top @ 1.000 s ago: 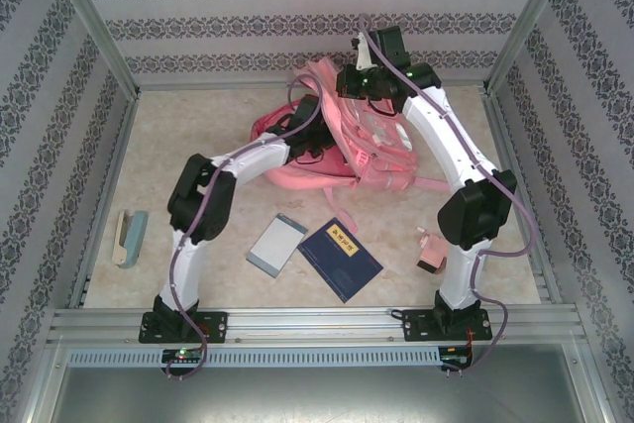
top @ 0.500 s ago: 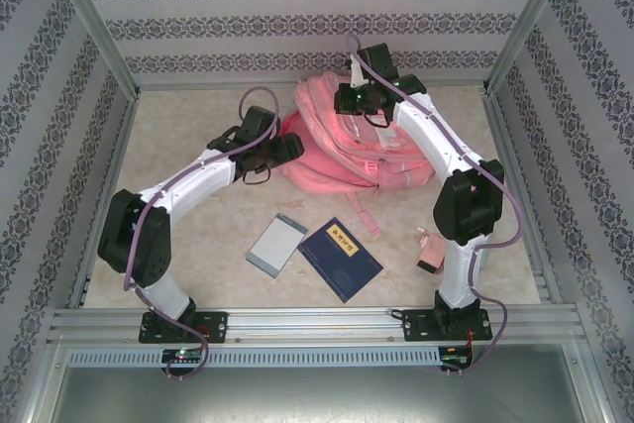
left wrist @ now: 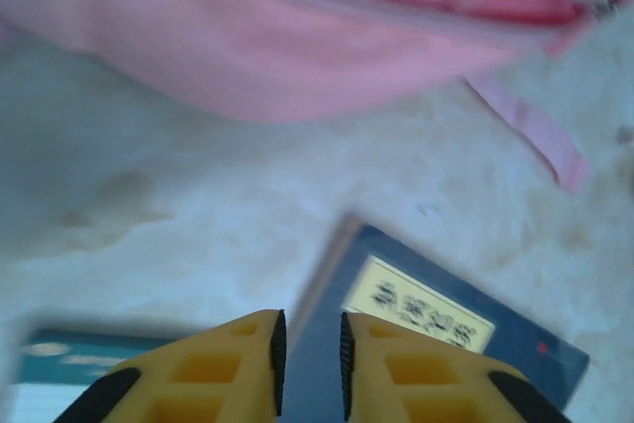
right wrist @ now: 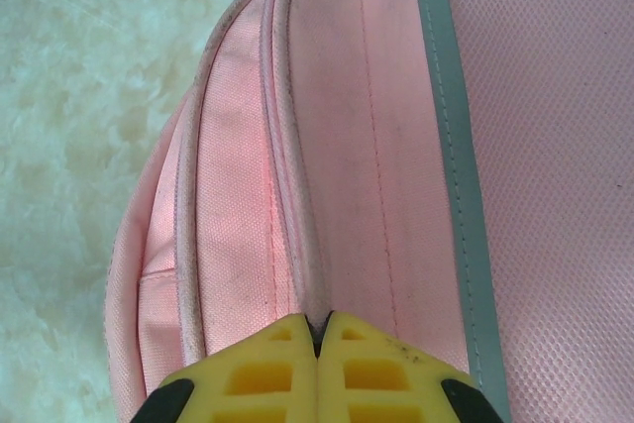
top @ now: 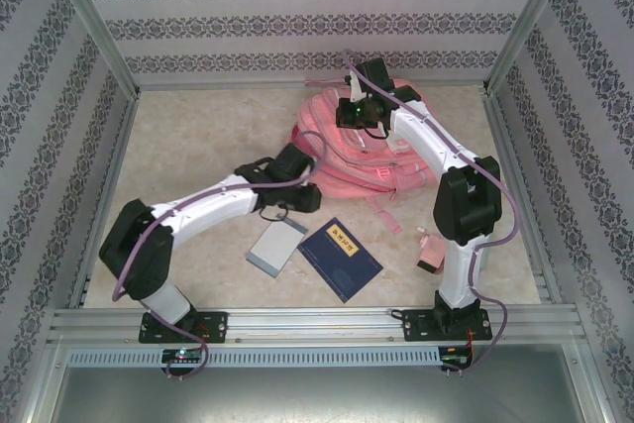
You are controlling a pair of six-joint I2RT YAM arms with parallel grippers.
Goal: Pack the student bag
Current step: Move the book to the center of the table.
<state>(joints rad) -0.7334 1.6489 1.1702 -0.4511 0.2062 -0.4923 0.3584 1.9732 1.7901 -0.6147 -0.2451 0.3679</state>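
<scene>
Pink fabric backpack, the student bag, lies flat on a beige marbled worktop at its far centre. It is the largest thing there. From above, its long axis runs roughly across the worktop from left to right, tilted a little so the right end sits nearer the arms. A loose pink strap trails off its near edge toward the arms. Which end is the top cannot be told.

In the right wrist view, a pale grey stripe and raised pink seams run lengthwise down the bag. The right end effector has its yellow fingers pressed together right at one seam; whether they pinch fabric cannot be told.

The left end effector hangs just in front of the bag's near edge, over a dark blue hardcover book. Its yellow fingers are almost together, with a narrow slit between them and nothing in it.

The book carries a pale yellow label with a row of dark characters, too blurred to read, and a small red mark near one corner. Just left of the book lies a thin grey notebook with a teal edge, carrying no legible writing.
</scene>
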